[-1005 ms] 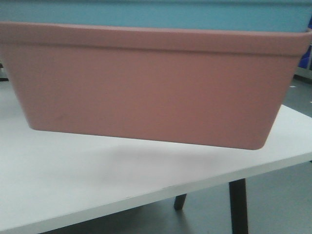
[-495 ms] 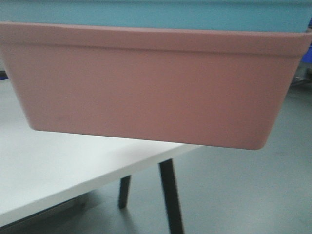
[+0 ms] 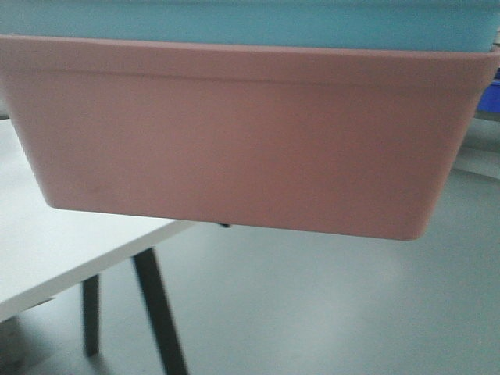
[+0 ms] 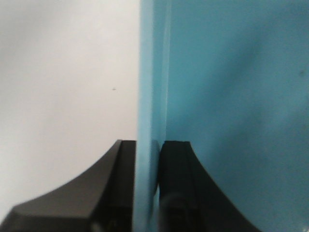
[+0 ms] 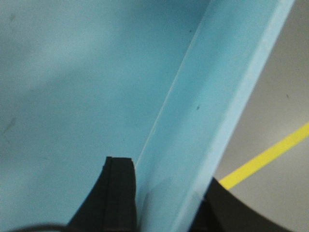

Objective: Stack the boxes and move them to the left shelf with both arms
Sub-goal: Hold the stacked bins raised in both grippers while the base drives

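Observation:
The two boxes fill the front view, stacked and held in the air: the light blue box point(image 3: 250, 23) sits nested in the salmon pink box point(image 3: 242, 133). In the left wrist view my left gripper point(image 4: 147, 159) is shut on the light blue box's side wall point(image 4: 150, 72), one finger on each face. My right gripper point(image 5: 166, 179) is shut on the opposite wall of the light blue box point(image 5: 207, 96), one finger inside, the other outside. Neither gripper shows in the front view. The left shelf is out of view.
A white table point(image 3: 55, 250) with black legs point(image 3: 160, 312) lies at lower left, under the boxes' left end. Grey floor point(image 3: 336, 312) spreads to the right. A dark blue crate point(image 3: 488, 98) shows at the right edge, and a yellow floor line in the right wrist view.
The view has swung: the white table slid from beneath the boxes off to the left, and bare grey floor now lies under most of them. Boxes stay gripped in the same place.

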`<move>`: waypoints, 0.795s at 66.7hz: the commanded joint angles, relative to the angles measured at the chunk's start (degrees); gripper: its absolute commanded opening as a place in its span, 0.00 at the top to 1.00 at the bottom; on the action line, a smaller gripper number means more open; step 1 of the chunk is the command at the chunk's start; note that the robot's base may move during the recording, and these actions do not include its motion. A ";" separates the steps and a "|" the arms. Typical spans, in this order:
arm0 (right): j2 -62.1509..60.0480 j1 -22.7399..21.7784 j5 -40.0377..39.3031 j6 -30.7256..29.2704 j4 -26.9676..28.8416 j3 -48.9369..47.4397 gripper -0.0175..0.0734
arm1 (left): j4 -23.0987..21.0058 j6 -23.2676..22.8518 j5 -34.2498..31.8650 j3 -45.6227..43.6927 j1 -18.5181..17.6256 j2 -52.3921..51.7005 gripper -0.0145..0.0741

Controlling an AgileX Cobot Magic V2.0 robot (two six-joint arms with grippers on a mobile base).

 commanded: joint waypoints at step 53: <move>-1.77 1.83 -14.26 0.40 5.25 -2.74 0.75 | -8.09 -0.56 -12.55 -2.47 -2.22 -2.23 0.84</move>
